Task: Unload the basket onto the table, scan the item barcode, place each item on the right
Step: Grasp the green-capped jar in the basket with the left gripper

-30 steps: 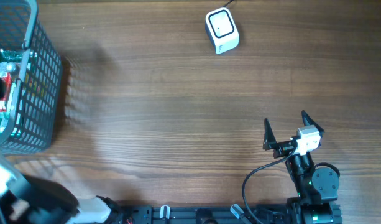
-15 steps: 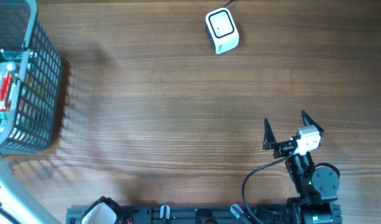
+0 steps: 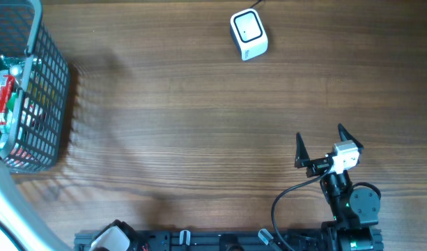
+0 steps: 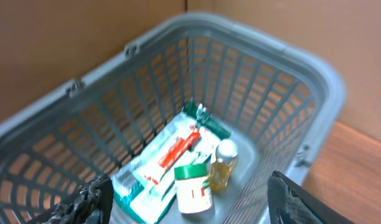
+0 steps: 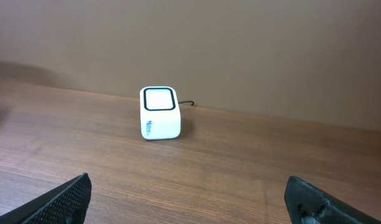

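Items [image 4: 178, 165] to scan are at the far left of the wooden table [image 3: 199, 125], down in the grey basket [image 3: 47, 104]. That makes the left gripper [image 4: 190, 179] way nearer: it hangs right above them, fingers spread, empty. The right gripper [image 3: 320, 134] is wide open too, facing the scanner [image 3: 249, 33]. In the basket, a toothpaste box [image 4: 171, 154] lies diagonally, with a jar [image 4: 193, 191] at its near end and a little bottle [image 4: 222, 165] beside that.

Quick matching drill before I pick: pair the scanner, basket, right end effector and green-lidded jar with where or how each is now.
1. scanner
2. basket
3. right end effector
4. green-lidded jar

A. inside the basket
B. open and empty, near right
C. far side of the table
D. left end of the table

Pairs: 1-C, 2-D, 3-B, 4-A
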### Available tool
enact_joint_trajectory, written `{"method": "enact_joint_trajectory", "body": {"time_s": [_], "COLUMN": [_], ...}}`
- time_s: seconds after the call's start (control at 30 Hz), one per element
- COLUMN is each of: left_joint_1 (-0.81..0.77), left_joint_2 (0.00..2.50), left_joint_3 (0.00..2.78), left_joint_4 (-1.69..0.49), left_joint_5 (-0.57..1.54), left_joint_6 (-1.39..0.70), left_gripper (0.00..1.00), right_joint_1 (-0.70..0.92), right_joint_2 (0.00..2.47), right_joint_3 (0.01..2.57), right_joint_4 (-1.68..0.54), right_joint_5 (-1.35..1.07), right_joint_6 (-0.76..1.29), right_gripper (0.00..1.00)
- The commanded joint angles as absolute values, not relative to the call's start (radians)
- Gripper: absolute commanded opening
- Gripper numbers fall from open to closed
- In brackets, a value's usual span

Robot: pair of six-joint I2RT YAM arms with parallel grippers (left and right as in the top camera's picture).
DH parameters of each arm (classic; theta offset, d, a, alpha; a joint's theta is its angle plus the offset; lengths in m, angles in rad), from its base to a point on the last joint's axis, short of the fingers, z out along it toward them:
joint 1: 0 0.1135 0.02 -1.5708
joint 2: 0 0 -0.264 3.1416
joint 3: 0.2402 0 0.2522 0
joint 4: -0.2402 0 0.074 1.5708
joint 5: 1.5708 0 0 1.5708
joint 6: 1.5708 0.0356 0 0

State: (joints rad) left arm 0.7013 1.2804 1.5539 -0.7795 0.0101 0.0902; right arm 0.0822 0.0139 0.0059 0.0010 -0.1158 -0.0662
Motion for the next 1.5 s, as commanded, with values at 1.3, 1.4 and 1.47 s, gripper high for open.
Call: {"method": "enact_joint_trajectory", "body": {"time_s": [1.3, 1.4, 1.47], "left_joint_1": [0.797, 0.786, 0.777], "left_joint_2": [1.971, 1.983, 1.987], "left_joint_3": [1.56, 1.558, 1.558], "left_joint_4": [-0.612, -0.604, -0.597], "left_joint_5": [0.179, 0.187, 0.187], "left_joint_6": [0.063, 0.063, 0.064], "left_gripper": [0.9, 0.9, 0.89], "right_joint_1": [0.077, 0.077, 0.077], "right_joint_2": [0.014, 0.014, 0.014], "right_joint_3": [0.005, 0.005, 0.005], "right_joint_4": [0.007, 0.007, 0.007], "right_joint_5": [-0.128, -0.128, -0.128], "right_joint_6": [-0.072, -0.073, -0.073], "right_gripper": [1.0, 1.0, 1.0]}}
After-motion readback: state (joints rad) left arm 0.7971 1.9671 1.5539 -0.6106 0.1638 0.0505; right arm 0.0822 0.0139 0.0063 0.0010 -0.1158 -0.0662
